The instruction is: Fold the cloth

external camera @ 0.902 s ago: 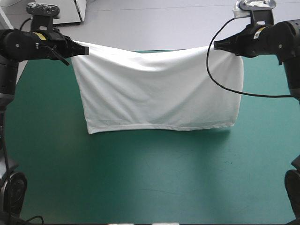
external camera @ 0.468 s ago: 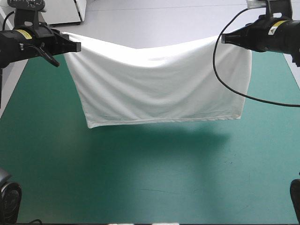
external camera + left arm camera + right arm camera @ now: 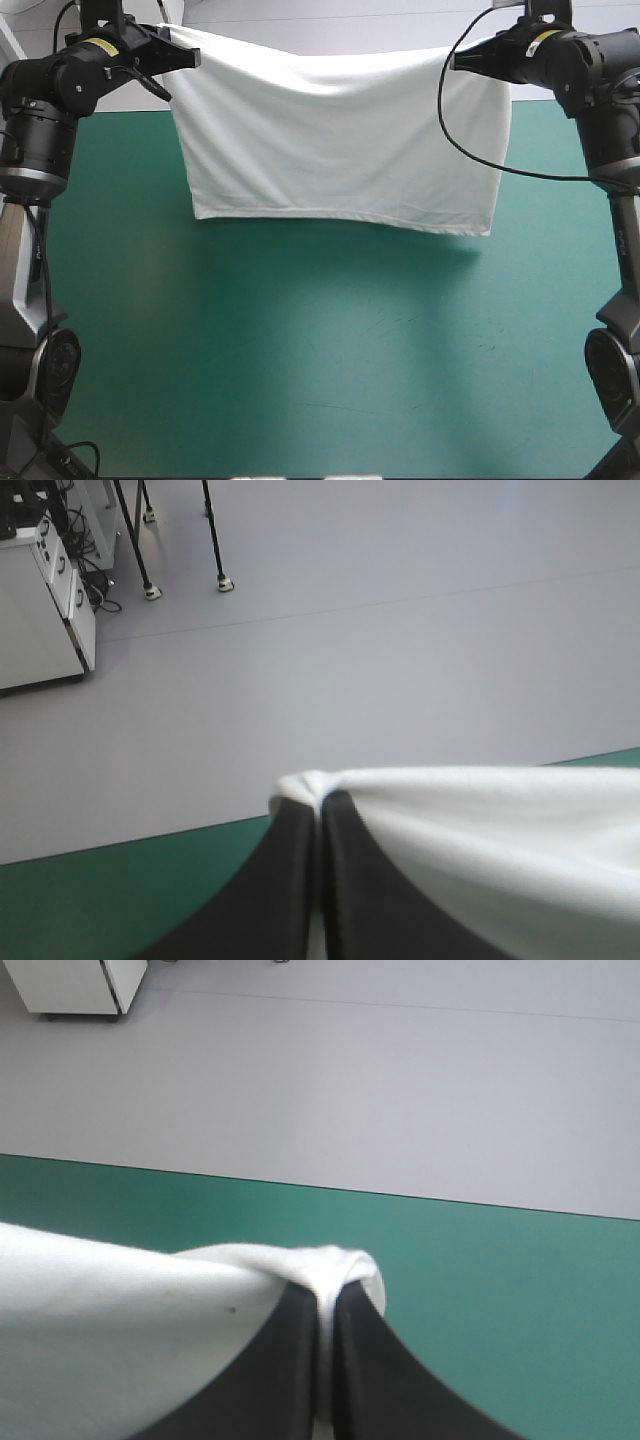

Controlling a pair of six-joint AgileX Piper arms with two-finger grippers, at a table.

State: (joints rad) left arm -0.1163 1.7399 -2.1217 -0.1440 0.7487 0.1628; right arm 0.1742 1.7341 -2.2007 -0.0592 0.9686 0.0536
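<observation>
From the high view, the white T-shirt (image 3: 340, 140) hangs like a curtain over the far part of the table (image 3: 300, 350), strung between the left gripper (image 3: 185, 55) and the right gripper (image 3: 458, 62). Its lower edge looks clear of the cover and dips toward the right side. My worry is that uneven hang: laid down like this, I'd expect a skewed fold or a trapped wrinkle. Both arms are raised high, forearms reaching inward toward each other, each pinching a top corner.

In the left wrist view, the left gripper (image 3: 320, 802) is pinched tight on a small nub of T-shirt (image 3: 480, 850). With so little fabric caught, a tug could pull it free.

The right wrist view shows the same: the right gripper (image 3: 328, 1300) clamps a thin fold of the T-shirt (image 3: 110, 1330), which drapes off to one side above the table.
</observation>
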